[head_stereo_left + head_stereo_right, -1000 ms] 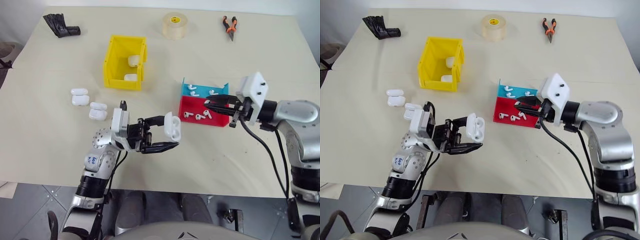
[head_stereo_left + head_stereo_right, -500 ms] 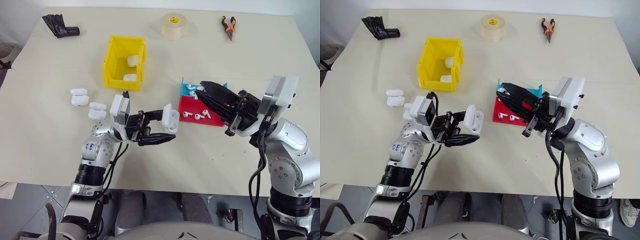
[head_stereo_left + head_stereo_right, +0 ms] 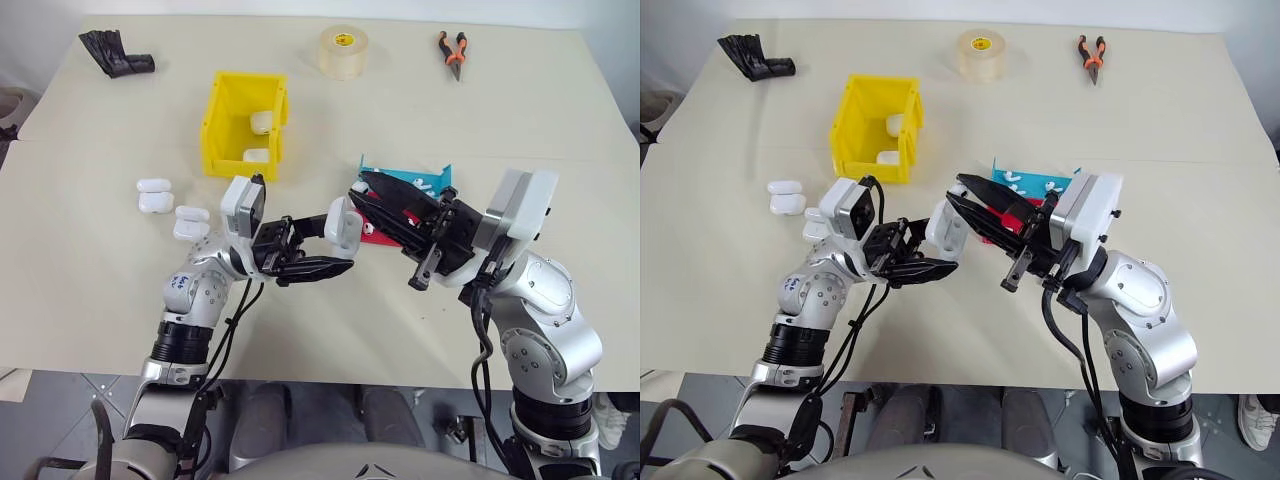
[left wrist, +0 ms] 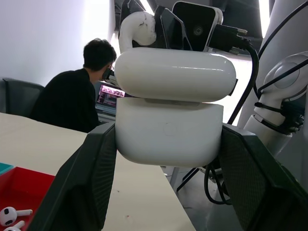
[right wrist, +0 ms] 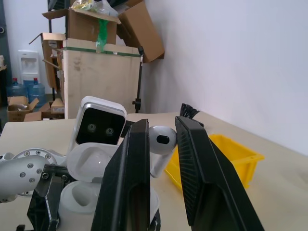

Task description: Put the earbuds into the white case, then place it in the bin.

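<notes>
R gripper [image 5: 161, 144] w/ earbud [image 5: 160, 140] over case [image 4: 169, 130]

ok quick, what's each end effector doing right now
Left end effector: shut on the white case, lid open.
Right end effector: shut on an earbud, right at the case's opening.

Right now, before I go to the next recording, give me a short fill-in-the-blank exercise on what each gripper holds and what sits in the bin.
1. The left gripper is shut on a white case whose lid stands ____.
2. The right gripper pinches a white ____ between its black fingers, just above that case.
3. The yellow bin already holds ____ white cases.
4. The orange-handled pliers lie at the table's far edge, right of the roll of ____.

Missing words: open; earbud; two; tape
</notes>
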Action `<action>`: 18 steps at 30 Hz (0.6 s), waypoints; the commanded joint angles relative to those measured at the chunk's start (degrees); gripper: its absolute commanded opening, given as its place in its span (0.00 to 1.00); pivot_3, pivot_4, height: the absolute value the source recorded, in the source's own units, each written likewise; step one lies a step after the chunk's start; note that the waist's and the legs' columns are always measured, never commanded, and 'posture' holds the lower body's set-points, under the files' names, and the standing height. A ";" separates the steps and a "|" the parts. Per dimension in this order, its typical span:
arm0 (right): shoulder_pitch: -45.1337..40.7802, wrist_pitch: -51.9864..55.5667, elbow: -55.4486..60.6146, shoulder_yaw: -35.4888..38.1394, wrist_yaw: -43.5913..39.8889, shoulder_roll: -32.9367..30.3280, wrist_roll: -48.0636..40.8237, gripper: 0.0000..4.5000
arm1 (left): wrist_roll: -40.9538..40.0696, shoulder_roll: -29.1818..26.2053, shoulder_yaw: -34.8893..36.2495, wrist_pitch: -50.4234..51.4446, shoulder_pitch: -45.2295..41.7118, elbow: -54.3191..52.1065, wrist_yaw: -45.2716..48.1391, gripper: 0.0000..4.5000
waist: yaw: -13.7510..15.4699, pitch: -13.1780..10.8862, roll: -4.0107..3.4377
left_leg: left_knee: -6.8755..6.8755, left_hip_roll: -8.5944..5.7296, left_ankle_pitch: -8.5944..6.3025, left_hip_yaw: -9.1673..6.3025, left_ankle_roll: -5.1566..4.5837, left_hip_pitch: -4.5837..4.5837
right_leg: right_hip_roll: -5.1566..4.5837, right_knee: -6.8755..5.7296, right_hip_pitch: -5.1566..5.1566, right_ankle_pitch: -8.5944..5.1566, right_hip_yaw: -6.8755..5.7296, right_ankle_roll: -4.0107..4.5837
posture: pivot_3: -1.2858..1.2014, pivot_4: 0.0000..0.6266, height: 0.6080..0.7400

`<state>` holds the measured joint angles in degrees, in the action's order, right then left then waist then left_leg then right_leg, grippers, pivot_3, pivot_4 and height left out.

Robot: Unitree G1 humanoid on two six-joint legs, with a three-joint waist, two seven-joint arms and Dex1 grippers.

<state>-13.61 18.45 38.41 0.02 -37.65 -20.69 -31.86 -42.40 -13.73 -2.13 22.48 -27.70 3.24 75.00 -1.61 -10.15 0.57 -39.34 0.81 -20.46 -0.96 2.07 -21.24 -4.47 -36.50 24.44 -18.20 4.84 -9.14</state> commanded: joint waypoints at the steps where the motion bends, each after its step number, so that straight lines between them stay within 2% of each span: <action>1: 0.99 -2.05 2.33 -0.28 0.47 -0.20 0.22 0.12 | -1.30 0.68 0.98 0.25 -1.24 -0.56 -0.45 0.62 | -0.01 0.00 0.00 | 0.00 0.00 0.00 0.00 0.00 0.00 | 0.00 0.00 0.00 0.00 0.00 0.00 | 0.52 0.24 1.00; 18: 4.38 -5.83 -0.60 -2.13 0.16 -0.35 2.35 0.12 | -1.50 2.00 1.78 0.87 -1.79 -1.28 -1.13 0.62 | -0.01 0.00 0.00 | 0.00 0.00 0.01 0.01 0.01 0.01 | 0.00 -0.01 0.00 0.00 0.01 0.00 | 0.52 0.24 1.00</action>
<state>-9.73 14.03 37.51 -2.13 -37.05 -20.76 -30.17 -42.45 -12.12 -1.08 23.45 -28.53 3.25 73.90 -1.61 -10.15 0.57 -39.34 0.80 -20.45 -0.95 2.08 -21.23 -4.47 -36.51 24.43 -18.20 4.85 -9.13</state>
